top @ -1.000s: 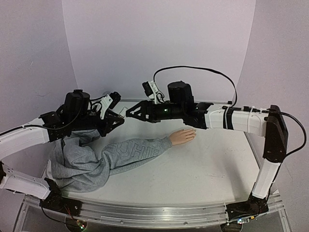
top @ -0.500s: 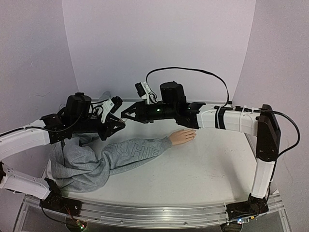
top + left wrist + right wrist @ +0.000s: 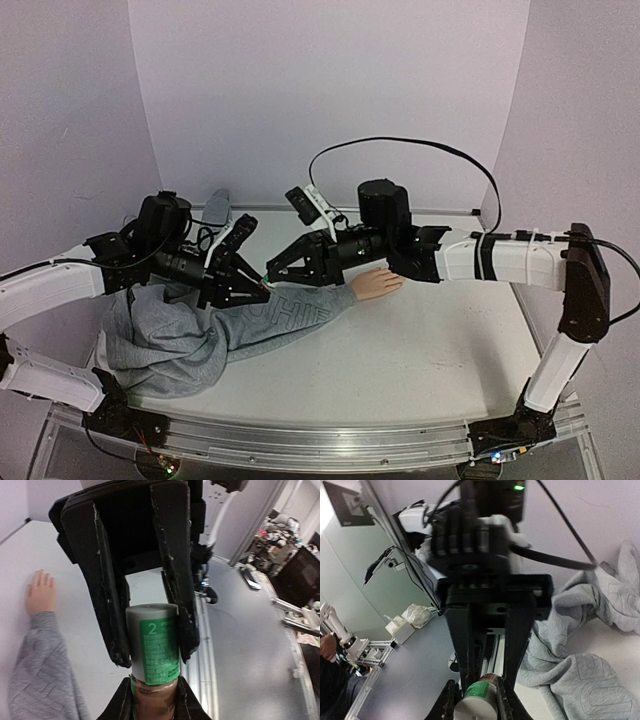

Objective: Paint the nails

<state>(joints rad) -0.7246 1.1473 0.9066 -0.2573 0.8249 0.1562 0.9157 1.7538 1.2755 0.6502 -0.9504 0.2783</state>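
A small nail polish bottle (image 3: 268, 281) with a grey cap, a green label (image 3: 159, 647) and a brown glass body (image 3: 152, 702) hangs above the grey sleeve (image 3: 290, 310). My left gripper (image 3: 256, 287) (image 3: 152, 686) is shut on the body. My right gripper (image 3: 277, 275) (image 3: 476, 689) is shut on the cap (image 3: 474, 709) from the opposite side. The peach mannequin hand (image 3: 378, 283) (image 3: 40, 592) lies flat on the table, right of both grippers. The nails are too small to make out at its fingertips (image 3: 43, 576).
The bunched grey sweatshirt (image 3: 160, 345) (image 3: 585, 680) covers the table's left side. The white tabletop (image 3: 440, 340) stretches to the right of the hand. A metal rail (image 3: 320, 442) runs along the near edge. The right arm's black cable (image 3: 400, 145) loops above it.
The right gripper came down and slightly right at the bottle in the left gripper and closed on its cap. Both grippers sank lower, over the sleeve.
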